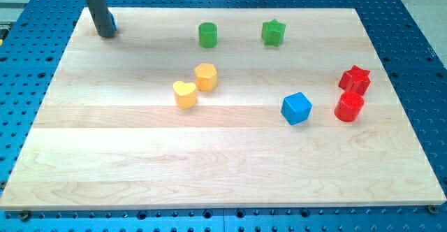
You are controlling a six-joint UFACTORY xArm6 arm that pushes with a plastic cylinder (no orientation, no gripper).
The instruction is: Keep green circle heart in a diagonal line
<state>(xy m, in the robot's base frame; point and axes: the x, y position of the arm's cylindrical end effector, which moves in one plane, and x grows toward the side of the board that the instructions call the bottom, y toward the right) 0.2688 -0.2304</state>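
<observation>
The green circle block (208, 35) stands near the view's top, left of centre. The yellow heart block (185, 94) lies below and slightly left of it, touching or nearly touching a yellow hexagon block (206, 76) at its upper right. My tip (107, 32) is at the board's top left corner, far left of the green circle. A sliver of a blue block (114, 28) shows right behind the rod; its shape is hidden.
A green star block (274, 32) sits right of the green circle. A blue cube (297, 108) lies right of centre. A red star (355, 79) and a red cylinder (349, 107) sit close together near the wooden board's (209, 169) right edge.
</observation>
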